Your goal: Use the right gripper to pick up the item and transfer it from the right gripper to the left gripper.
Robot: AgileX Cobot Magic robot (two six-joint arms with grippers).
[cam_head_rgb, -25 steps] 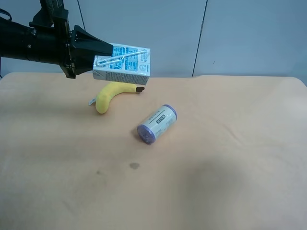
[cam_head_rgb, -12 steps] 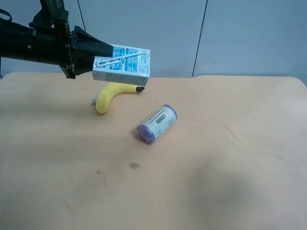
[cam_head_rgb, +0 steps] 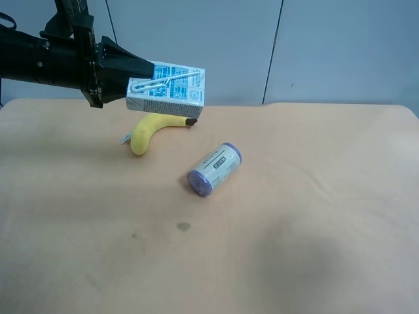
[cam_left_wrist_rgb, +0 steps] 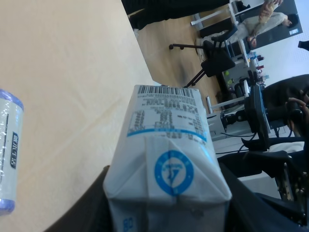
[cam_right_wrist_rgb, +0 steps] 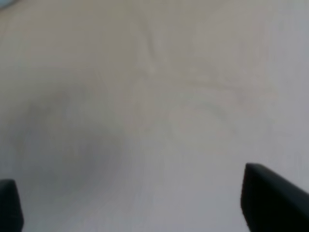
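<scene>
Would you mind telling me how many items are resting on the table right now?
2. The banana lies toward the table's far side; the can lies on its side nearer the middle. The carton is held in the air by the left gripper. None appears hidden.

The one visible change is a soft grey shadow point(cam_head_rgb: 308, 258) on the tan table point(cam_head_rgb: 366, 163); a second ago it lay nearer the table's middle; it has since slid toward 5 o'clock in the exterior high view, closer to the near edge. Over the last half-second it barely moved.
</scene>
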